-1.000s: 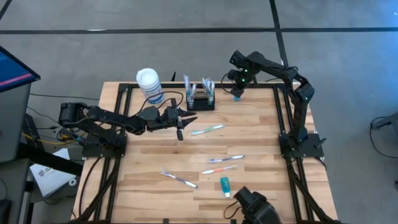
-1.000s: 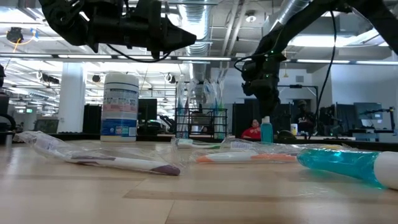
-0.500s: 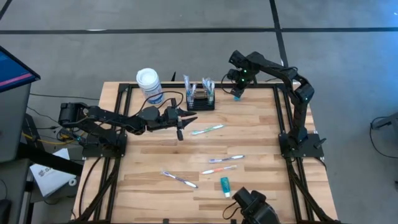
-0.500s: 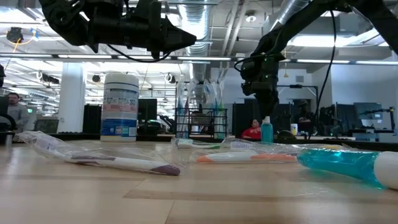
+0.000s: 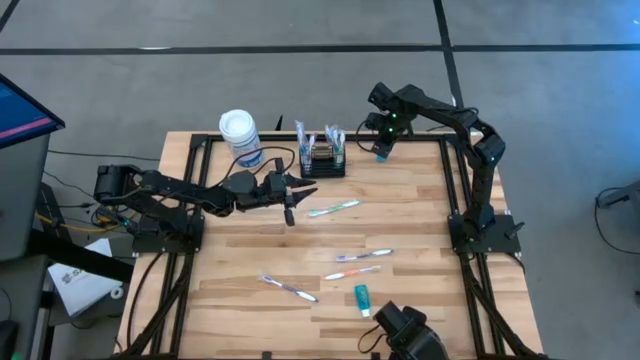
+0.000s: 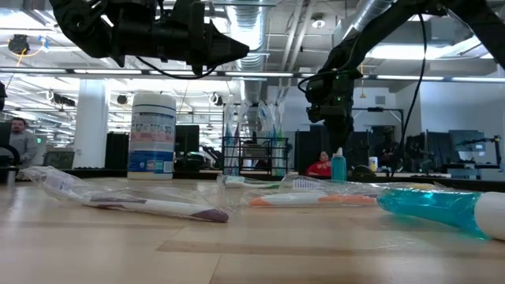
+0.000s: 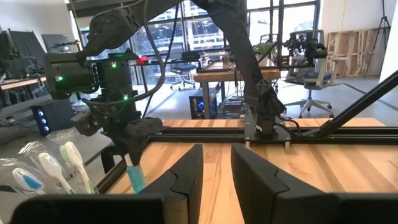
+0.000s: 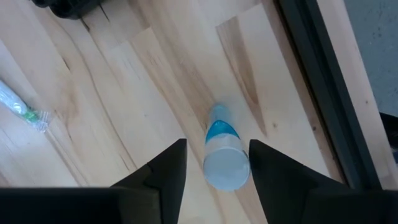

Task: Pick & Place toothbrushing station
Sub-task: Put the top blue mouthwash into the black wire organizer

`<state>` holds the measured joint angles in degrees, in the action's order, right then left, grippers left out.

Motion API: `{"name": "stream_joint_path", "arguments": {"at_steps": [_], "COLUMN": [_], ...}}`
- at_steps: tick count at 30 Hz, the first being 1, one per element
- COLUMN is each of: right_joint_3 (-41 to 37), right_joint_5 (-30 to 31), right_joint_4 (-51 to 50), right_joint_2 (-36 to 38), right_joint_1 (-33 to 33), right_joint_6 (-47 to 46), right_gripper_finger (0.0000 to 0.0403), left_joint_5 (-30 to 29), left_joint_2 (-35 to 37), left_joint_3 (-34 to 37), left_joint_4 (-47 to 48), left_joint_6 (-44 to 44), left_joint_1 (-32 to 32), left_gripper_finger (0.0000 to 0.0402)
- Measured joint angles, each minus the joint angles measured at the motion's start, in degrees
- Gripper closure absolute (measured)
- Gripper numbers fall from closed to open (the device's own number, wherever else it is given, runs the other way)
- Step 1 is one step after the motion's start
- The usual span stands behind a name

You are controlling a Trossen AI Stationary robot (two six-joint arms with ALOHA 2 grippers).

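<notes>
The black wire-mesh basket (image 5: 322, 158) stands on its base at the table's far edge, with several toothbrushes upright in it; it also shows in the low view (image 6: 256, 156). My right gripper (image 5: 382, 138) hangs open just above a small blue tube (image 8: 222, 158). The tube (image 6: 338, 166) stands upright on the table to the right of the basket. The fingers stand to either side of the tube's white cap, apart from it. My left gripper (image 5: 300, 186) hovers above the table, near the basket's near side. It points toward the table's right edge, open by a narrow gap (image 7: 216, 165) and empty.
A white-lidded canister with a blue label (image 5: 239, 135) stands left of the basket. Wrapped toothbrushes lie on the table (image 5: 333, 208) (image 5: 365, 255) (image 5: 290, 288), with a teal tube (image 5: 361, 298) near the front edge. A person shows in the room behind the table (image 6: 319, 166).
</notes>
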<state>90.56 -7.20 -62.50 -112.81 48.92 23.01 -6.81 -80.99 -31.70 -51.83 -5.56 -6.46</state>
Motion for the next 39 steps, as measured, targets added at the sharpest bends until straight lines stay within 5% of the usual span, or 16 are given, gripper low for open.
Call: {"name": "stream_joint_path", "arguments": {"at_steps": [39], "right_joint_3": [0.0], "right_joint_5": [1.33], "right_joint_4": [-0.68], "right_joint_2": [-6.43], "right_joint_1": [-0.41], "right_joint_6": [3.97], "right_gripper_finger": [0.0286], "left_joint_5": [-0.01], "left_joint_2": [0.0], "left_joint_3": [0.0], "left_joint_4": [0.42], "left_joint_6": [0.02], "left_joint_1": [0.0], "left_gripper_finger": [0.0325]}}
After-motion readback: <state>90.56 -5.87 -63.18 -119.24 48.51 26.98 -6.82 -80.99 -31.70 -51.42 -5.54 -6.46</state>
